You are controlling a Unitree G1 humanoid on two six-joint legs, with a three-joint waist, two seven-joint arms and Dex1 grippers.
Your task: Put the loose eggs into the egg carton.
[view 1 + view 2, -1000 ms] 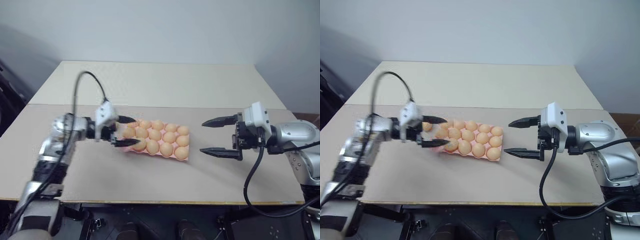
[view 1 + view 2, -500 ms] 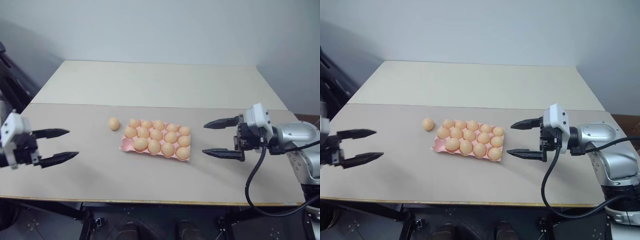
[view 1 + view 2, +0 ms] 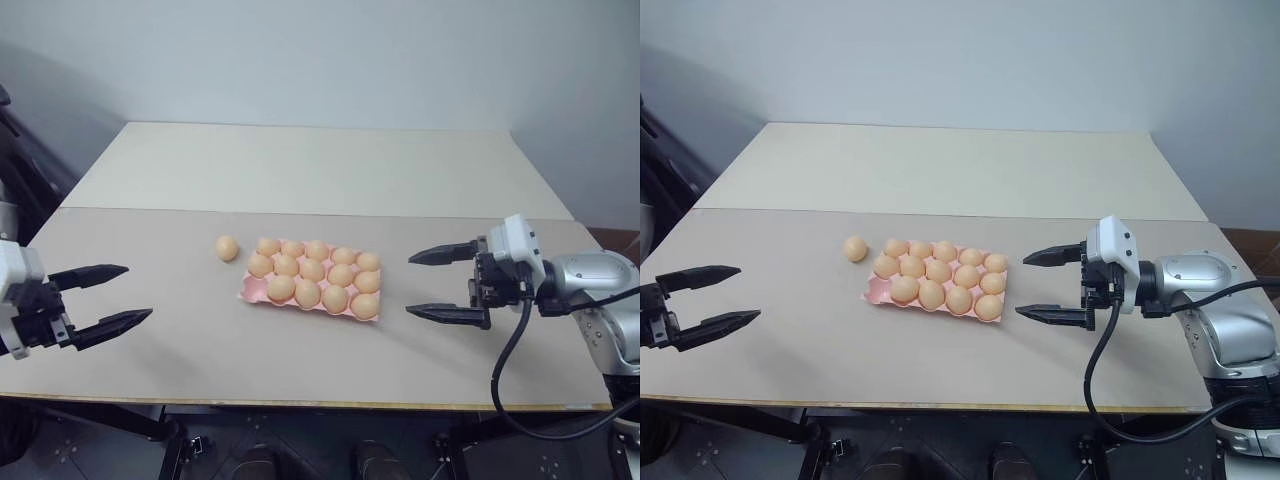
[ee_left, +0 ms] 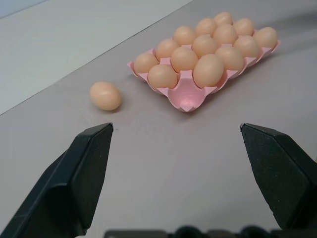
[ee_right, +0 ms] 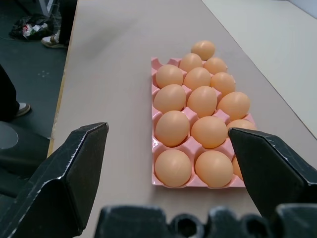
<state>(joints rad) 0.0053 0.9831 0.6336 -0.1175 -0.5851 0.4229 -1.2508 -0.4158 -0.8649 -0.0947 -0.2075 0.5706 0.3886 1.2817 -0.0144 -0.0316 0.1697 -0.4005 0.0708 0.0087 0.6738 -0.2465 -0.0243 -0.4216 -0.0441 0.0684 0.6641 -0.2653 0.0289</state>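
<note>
Head view: carton (image 3: pixel 305 297) holds fourteen eggs by count; one cup, at its near-left corner, looks empty. One loose egg (image 3: pixel 227 247) lies on the table (image 3: pixel 320 170) just left of the carton's far-left corner. So one placement is judged left. Carton's long axis runs left-right, slightly skewed.

Left wrist: left gripper (image 4: pixel 183 163) spread wide, holding nothing, well short of the egg, which lies on its side.

Right wrist: right gripper (image 5: pixel 168 168) also spread, empty, facing the carton's short end.
</note>
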